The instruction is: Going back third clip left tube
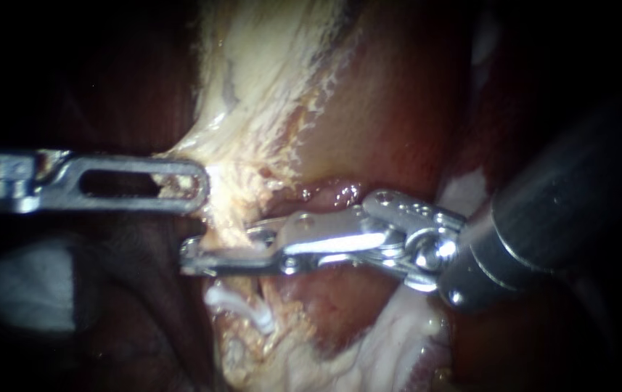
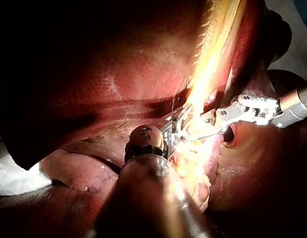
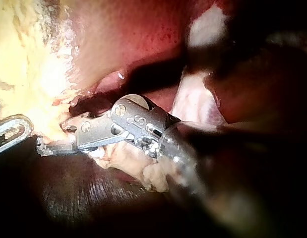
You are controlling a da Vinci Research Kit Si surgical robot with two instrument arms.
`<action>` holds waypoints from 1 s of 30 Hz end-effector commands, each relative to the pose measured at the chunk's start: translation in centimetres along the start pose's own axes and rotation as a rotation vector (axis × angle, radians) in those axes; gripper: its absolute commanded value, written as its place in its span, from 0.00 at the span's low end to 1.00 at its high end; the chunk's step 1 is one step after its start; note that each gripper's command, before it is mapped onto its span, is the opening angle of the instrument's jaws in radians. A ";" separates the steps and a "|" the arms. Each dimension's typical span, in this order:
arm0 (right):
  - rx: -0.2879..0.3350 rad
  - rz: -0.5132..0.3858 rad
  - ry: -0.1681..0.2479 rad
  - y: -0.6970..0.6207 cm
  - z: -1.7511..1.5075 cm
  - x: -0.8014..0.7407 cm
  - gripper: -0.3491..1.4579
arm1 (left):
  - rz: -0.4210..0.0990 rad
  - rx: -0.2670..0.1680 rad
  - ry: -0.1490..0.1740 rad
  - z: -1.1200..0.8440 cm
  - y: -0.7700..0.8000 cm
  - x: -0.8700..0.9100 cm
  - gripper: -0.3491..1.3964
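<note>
Two jaws of your right instrument, barely parted, straddle pale tissue at 8 o'clock; crooked withdrawal could tear it

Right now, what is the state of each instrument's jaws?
Left instrument: shut on the pale tissue, which it pulls taut.
Right instrument: nearly shut, the jaws around the pale tissue.
</note>
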 end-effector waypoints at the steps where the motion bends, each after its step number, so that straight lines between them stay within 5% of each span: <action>1: 0.000 0.001 0.000 0.00 0.01 -0.01 0.00 | 0.000 0.000 0.000 -0.01 0.00 0.00 0.00; 7: -0.002 -0.001 -0.002 0.02 0.05 -0.02 0.00 | 0.000 0.000 0.000 -0.01 0.00 0.00 0.00; 10: -0.008 -0.004 -0.001 0.05 0.15 -0.04 0.33 | -0.001 -0.001 -0.001 -0.01 -0.01 0.01 0.00; 14: -0.013 -0.061 0.002 0.10 0.32 -0.07 0.45 | -0.002 -0.002 -0.002 -0.02 -0.05 0.02 0.00; 30: -0.046 -0.228 0.043 0.35 0.22 0.00 0.50 | -0.004 -0.004 -0.004 -0.05 -0.13 0.07 0.00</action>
